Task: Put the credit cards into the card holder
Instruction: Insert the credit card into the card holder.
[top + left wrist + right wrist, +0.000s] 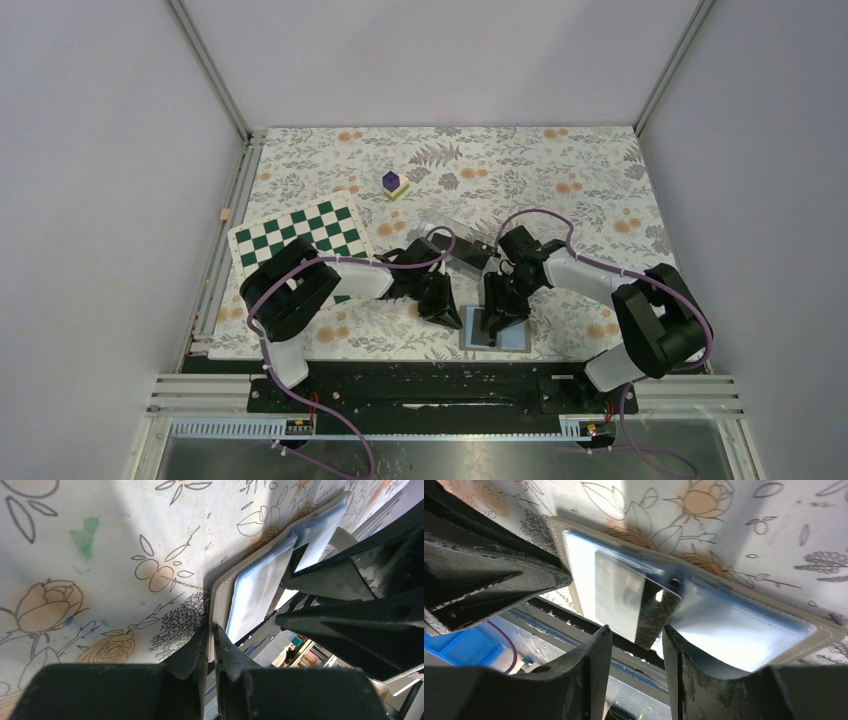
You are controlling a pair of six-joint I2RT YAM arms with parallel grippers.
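The card holder [512,338] lies open at the table's front edge, pale blue inside. It also shows in the left wrist view [257,585] and the right wrist view [734,625]. My left gripper [447,316] [211,630] is shut on the holder's left stitched edge. A glossy black credit card [624,600] sits tilted on the blue inside, one end under a pocket lip and its dark corner [651,622] sticking out between my right fingers. My right gripper [500,318] [637,632] is open over that corner, its fingers apart from it. Other cards are not clearly visible.
A green-and-white chessboard [300,238] lies at the left. A purple cube [392,182] sits at the back. A clear plastic box [455,232] lies behind the grippers. The metal rail [450,385] runs just in front of the holder.
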